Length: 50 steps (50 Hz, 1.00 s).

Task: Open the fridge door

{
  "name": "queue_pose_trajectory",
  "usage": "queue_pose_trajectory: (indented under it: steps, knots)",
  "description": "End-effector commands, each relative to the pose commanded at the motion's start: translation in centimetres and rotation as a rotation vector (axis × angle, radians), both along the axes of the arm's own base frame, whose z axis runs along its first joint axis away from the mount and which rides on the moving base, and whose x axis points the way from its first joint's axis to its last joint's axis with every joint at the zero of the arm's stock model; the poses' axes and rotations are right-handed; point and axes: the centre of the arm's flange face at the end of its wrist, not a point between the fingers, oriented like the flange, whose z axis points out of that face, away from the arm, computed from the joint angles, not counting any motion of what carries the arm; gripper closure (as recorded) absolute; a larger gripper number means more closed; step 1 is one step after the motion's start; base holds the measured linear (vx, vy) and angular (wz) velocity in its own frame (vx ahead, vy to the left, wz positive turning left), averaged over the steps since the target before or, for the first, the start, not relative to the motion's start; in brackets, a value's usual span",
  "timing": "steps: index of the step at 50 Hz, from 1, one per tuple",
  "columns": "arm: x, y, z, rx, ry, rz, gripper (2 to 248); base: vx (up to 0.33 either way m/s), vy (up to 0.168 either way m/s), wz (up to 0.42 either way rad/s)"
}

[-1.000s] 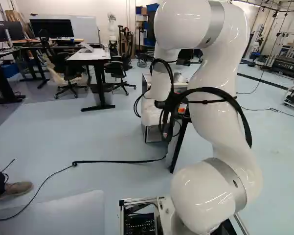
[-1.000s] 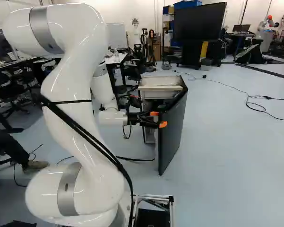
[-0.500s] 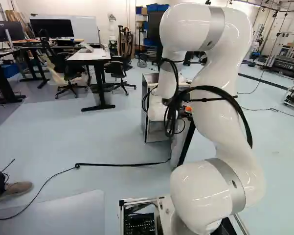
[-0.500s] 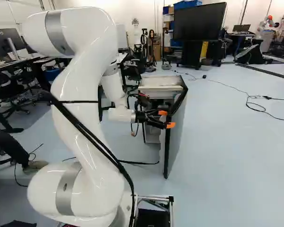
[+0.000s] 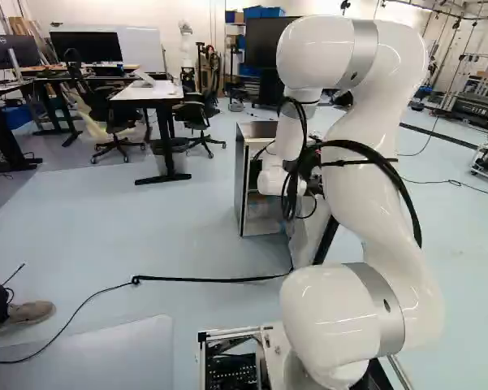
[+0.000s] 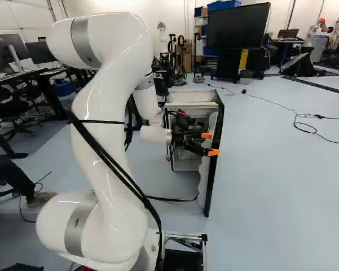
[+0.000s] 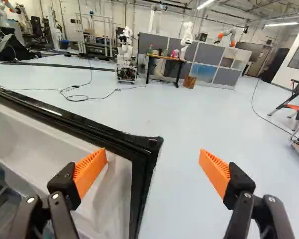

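Boxy metal fridge (image 6: 192, 97) on smooth pale-blue floor (image 6: 282, 186); right base view: white black-rimmed door (image 6: 205, 180) at fridge's right, large flat black screen (image 6: 238, 25) behind both.

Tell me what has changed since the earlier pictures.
The fridge door has swung wider, its free edge going right in the right base view; the arm and open gripper moved likewise. The floor cable shifted slightly. The fridge body stayed put.
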Motion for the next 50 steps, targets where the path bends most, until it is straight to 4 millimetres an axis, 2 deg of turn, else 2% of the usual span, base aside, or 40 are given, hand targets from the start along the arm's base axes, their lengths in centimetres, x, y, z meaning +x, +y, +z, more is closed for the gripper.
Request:
queue_pose_trajectory:
  steps: [50]
  knots:
    - [4.2,-10.7,-0.1,-0.016,-0.100,-0.206,3,0.000,0.000,0.000]
